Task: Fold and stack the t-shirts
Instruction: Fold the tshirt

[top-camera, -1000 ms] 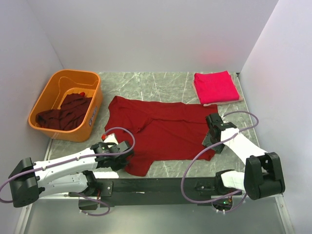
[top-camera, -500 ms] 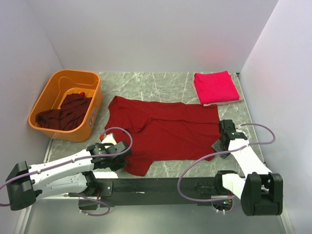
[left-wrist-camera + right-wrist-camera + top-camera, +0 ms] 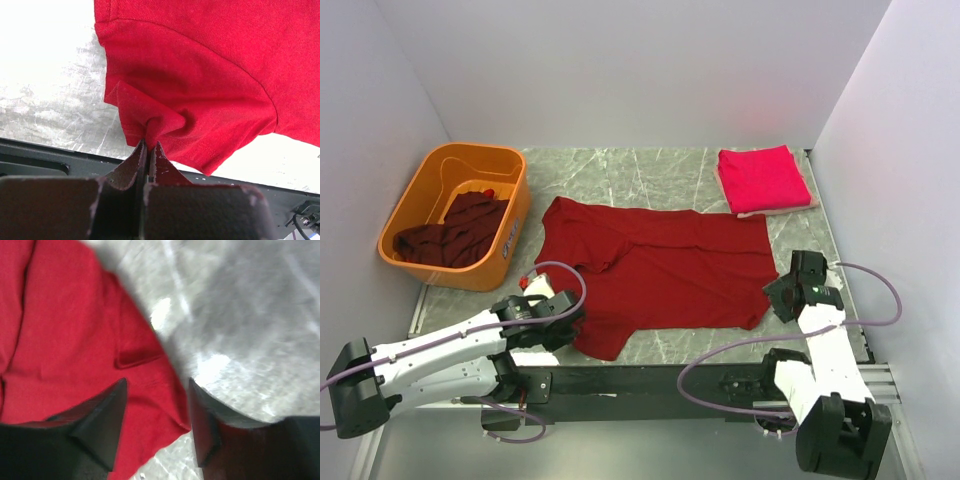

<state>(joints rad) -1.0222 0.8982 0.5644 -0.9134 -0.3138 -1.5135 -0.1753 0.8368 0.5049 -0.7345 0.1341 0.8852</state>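
Over the last second my right arm has swung out from above the right edge of the spread maroon t-shirt to the bare worktop just beside the shirt's near right corner. The right end effector now hangs there with its jaws apart; in the wrist view that hem corner lies under and between them, not yet pinched. The shirt itself has barely shifted and lies flat across the middle of the worktop.

My left end effector has eased back a little toward me and stays clamped on a bunched fold of cloth at the near left corner.

I read this as the set-up for a two-corner lift: one corner held, the other lined up, so closing the right jaws comes next.

A folded crimson-pink t-shirt waits at the far right, and more dark shirts sit in the orange tub. The tub's side carries a pale mark too small to read; I see no other writing.
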